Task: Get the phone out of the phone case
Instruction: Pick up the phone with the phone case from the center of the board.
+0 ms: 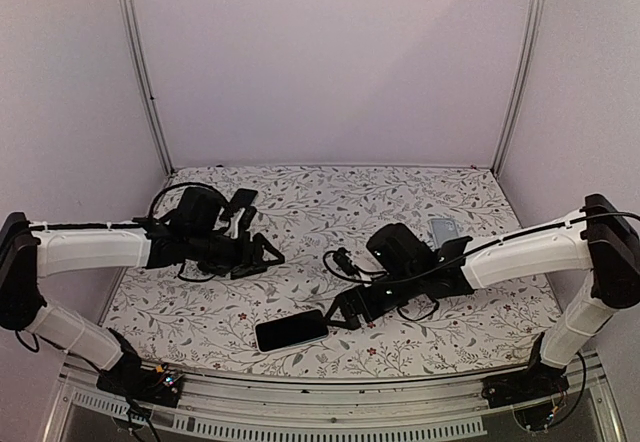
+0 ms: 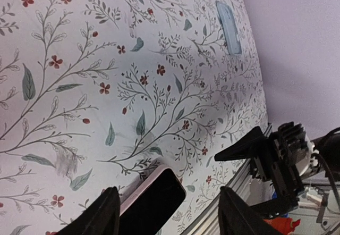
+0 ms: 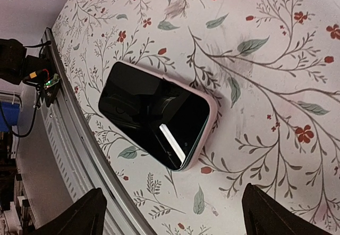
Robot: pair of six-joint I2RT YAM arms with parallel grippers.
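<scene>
The phone (image 1: 291, 331), black screen up, lies flat inside its pink phone case (image 3: 211, 112) near the table's front edge. In the right wrist view a thin teal edge shows between screen (image 3: 154, 115) and case at one corner. My right gripper (image 1: 340, 312) hovers just right of the phone, open and holding nothing; its fingers (image 3: 93, 213) stand wide apart short of the case. My left gripper (image 1: 265, 257) is up and to the left of the phone, open and not holding anything. From the left wrist view one end of the phone (image 2: 154, 200) shows on the table beyond the fingers (image 2: 106, 213).
A small grey rectangular object (image 1: 443, 230) lies at the back right of the floral tablecloth (image 1: 330, 207), also seen from the left wrist (image 2: 228, 27). The metal front rail (image 1: 330, 382) runs close to the phone. White walls enclose the table.
</scene>
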